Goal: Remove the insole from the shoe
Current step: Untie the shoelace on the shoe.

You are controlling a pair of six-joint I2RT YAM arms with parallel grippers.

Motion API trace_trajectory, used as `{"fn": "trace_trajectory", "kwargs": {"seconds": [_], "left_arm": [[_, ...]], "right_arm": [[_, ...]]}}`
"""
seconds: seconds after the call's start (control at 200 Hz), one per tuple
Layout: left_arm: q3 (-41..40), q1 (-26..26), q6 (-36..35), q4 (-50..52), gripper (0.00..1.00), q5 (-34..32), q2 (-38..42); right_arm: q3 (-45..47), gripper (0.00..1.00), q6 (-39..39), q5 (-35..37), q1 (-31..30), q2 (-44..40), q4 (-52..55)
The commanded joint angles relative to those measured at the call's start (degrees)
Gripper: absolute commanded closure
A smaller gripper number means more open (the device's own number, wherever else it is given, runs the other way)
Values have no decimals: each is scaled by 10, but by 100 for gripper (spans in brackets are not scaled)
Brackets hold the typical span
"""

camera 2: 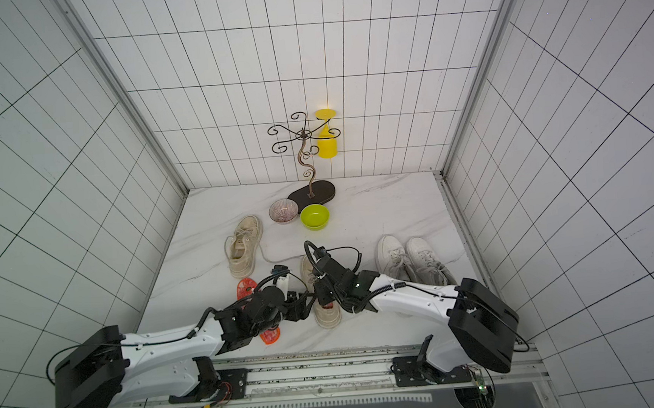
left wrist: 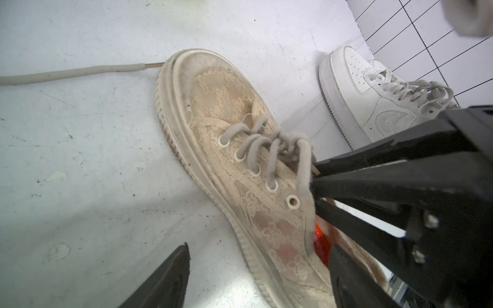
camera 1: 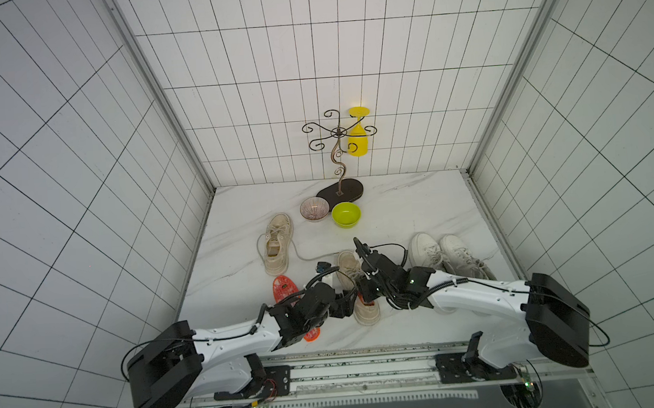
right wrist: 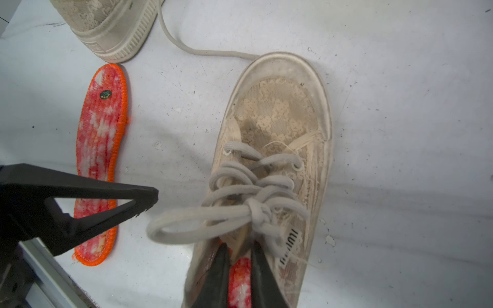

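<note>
The beige lace shoe (camera 1: 366,315) (camera 2: 327,317) (left wrist: 234,149) (right wrist: 277,120) lies near the table's front, toe pointing away. Its orange-red insole (right wrist: 240,282) (left wrist: 321,242) shows inside the opening. My right gripper (right wrist: 240,245) (camera 1: 367,300) reaches into that opening under the laces. Its jaws stand a narrow gap apart with the insole showing between them; I cannot see whether they pinch it. My left gripper (left wrist: 256,280) (camera 1: 346,306) is open and straddles the shoe's side wall near the heel, one finger (left wrist: 165,280) over the table.
A second orange insole (camera 1: 284,288) (right wrist: 98,149) lies loose left of the shoe, partly under my left arm. Another beige shoe (camera 1: 277,244) sits behind it, its lace trailing. White sneakers (camera 1: 447,255) stand at right. Two bowls (camera 1: 314,208) (camera 1: 346,214) and a cup stand (camera 1: 337,165) are behind.
</note>
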State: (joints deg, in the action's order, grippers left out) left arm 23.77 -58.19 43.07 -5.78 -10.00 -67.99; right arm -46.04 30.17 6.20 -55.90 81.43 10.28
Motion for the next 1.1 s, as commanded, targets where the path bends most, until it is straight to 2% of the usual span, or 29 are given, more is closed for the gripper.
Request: {"fn": "trace_trajectory", "kwargs": {"seconds": [0.0,0.235,0.345,0.515,0.67,0.815,1.014,1.094], "left_arm": [[-6,-3,5,-8,20,-9,7],[-5,-3,5,-6,20,-9,7],[3,-3,3,-3,18,-10,-4],[40,-2,-3,11,10,-13,-47],[67,-2,-10,10,9,-30,-74],[90,-2,-11,26,14,-56,-104],[88,3,-6,26,27,-63,-119],[78,9,-4,12,37,-54,-116]], "right_arm": [[-50,82,11,36,-4,13,24],[-67,94,8,63,-4,13,39],[-56,96,9,62,-1,-5,33],[-23,97,24,-10,27,-24,0],[6,98,23,-52,32,-46,-42],[12,100,21,-49,33,-49,-40],[24,100,26,-18,36,-64,-25],[32,99,29,-19,43,-70,-23]]}}
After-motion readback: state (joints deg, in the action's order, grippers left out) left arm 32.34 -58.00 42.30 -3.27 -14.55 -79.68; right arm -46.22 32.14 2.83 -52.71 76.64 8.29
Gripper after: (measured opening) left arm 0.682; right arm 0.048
